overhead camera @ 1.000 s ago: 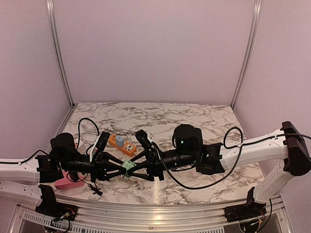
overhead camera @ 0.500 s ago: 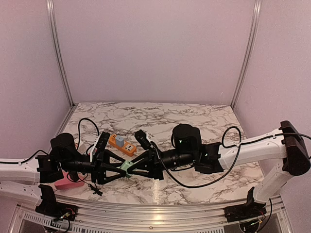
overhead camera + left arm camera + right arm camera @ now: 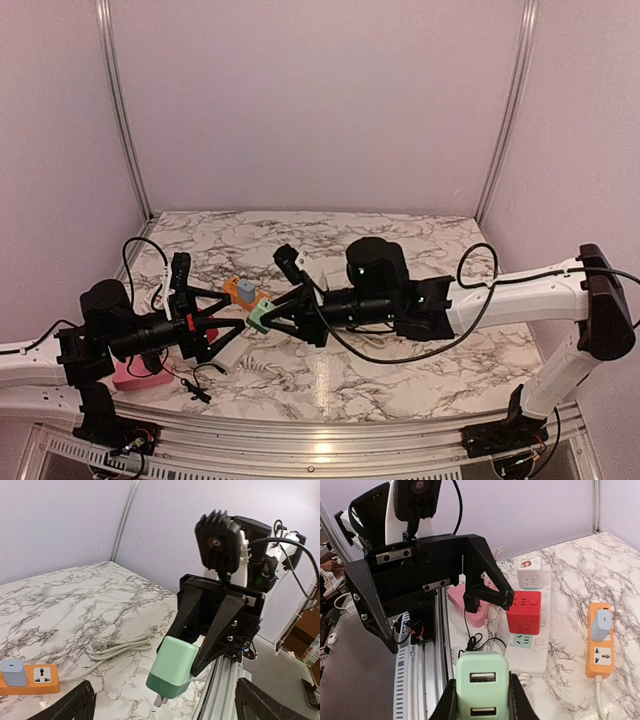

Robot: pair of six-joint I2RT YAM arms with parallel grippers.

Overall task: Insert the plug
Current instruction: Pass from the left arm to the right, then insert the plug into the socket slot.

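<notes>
1. Currently gripping a mint-green block-shaped plug (image 3: 482, 685) between the right arm's fingers (image 3: 449, 702), clamped tight on its two sides.
2. Holding it in the air above the marble-patterned worktop (image 3: 400, 250), toward the near edge and a little left of centre, with the metal prongs tilted downward and two USB ports facing back at the right wrist.
3. Spreading the left arm's fingers (image 3: 70, 705) wide apart, gripping nothing, with the plug just ahead of them and clear of both.
4. Pointing the two sets of fingers at each other from left and right, tips close together in the overhead view.
5. Beyond the plug, flat on the worktop: an orange rectangular power strip (image 3: 37, 677), with a blue-grey plug (image 3: 12, 672) seated at one end and an open socket just beside it.
6. Left of that, also flat: a long white power strip (image 3: 540, 655) carrying a red cube adapter (image 3: 523, 607) and a white cube adapter (image 3: 529, 572), with a pink flat object (image 3: 135, 378) just beside it at the near left.
7. Across the marble near the orange strip: a loosely looped white cable (image 3: 120, 645).
</notes>
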